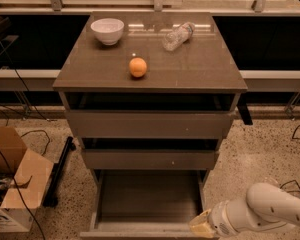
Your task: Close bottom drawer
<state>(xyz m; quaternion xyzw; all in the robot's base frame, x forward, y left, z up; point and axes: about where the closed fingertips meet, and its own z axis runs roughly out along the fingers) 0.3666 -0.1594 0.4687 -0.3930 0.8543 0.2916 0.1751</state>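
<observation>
— Looking for the bottom drawer (149,199): where is it?
— Pulled far out beneath the middle drawer (150,159), grey floor in view. Its front panel runs off the lower edge, so only a strip shows.
— And the pincer (201,227)?
— Low on the right, its pale yellowish tip at the drawer's right front corner. I cannot tell whether it is touching or just beside it, but it is shut. The white arm (270,211) behind is cut off at the right.
— On the table (205,71)?
— A white bowl (107,30), an orange (138,67) and a clear bottle (177,35) lying down. The top drawer (150,124) stands slightly out, its inside dark.
</observation>
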